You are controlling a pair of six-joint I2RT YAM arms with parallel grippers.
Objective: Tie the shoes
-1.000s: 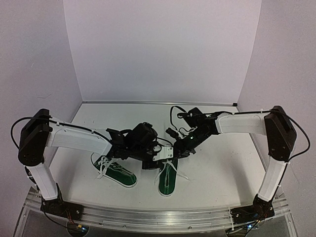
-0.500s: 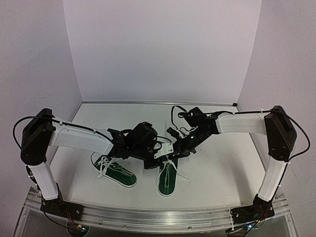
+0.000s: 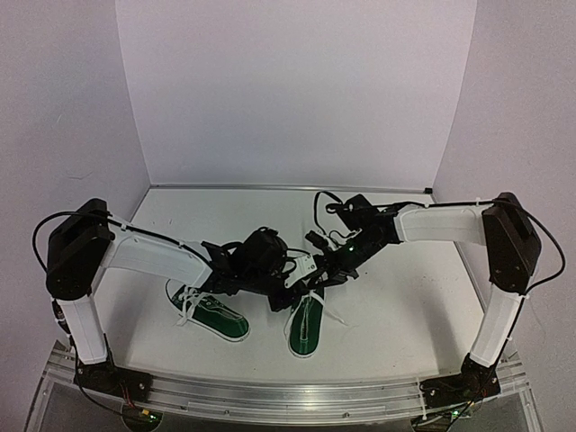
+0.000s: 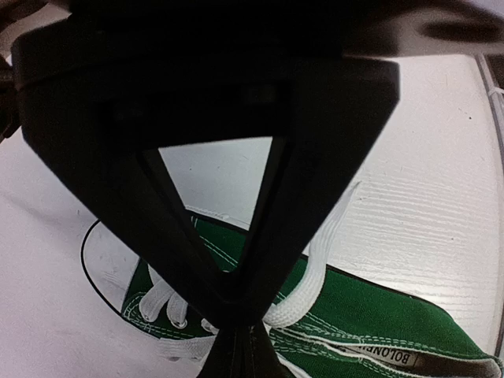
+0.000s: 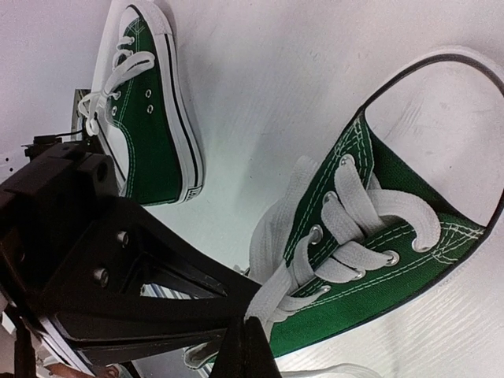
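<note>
Shoes (image 3: 304, 331): a pair of small dark green canvas low-top sneakers with white laces, white rubber soles and toe caps, lying on the white desk (image 3: 405, 297) close to its near edge.

The right-hand sneaker (image 5: 378, 236) sits about midway along the near edge, toe toward the far edge. The left-hand sneaker (image 3: 216, 317) lies well apart from it, toward the near left corner, with its loose laces spread on the desk beside its front end.

Both arms reach in from the two sides and meet over the laced part of the right-hand sneaker.

Left gripper (image 4: 236, 340): fingers closed tip to tip just above the eyelets. The white flat lace (image 4: 315, 260) shows on either side of the tips, so the pinch is on that lace.

Right gripper (image 5: 248, 340): fingers also closed tip to tip. A strand of the same lace runs from the upper eyelets straight into the tips.

The two pairs of tips lie just beside each other above the tongue. In each wrist view the black triangular finger frame of the other gripper fills the space directly beyond the camera's own tips. Whether the two grippers touch cannot be told.

In the right wrist view the left-hand sneaker appears at the upper left, apart from both grippers, resting on its sole with its lace ends hanging loose.
</note>
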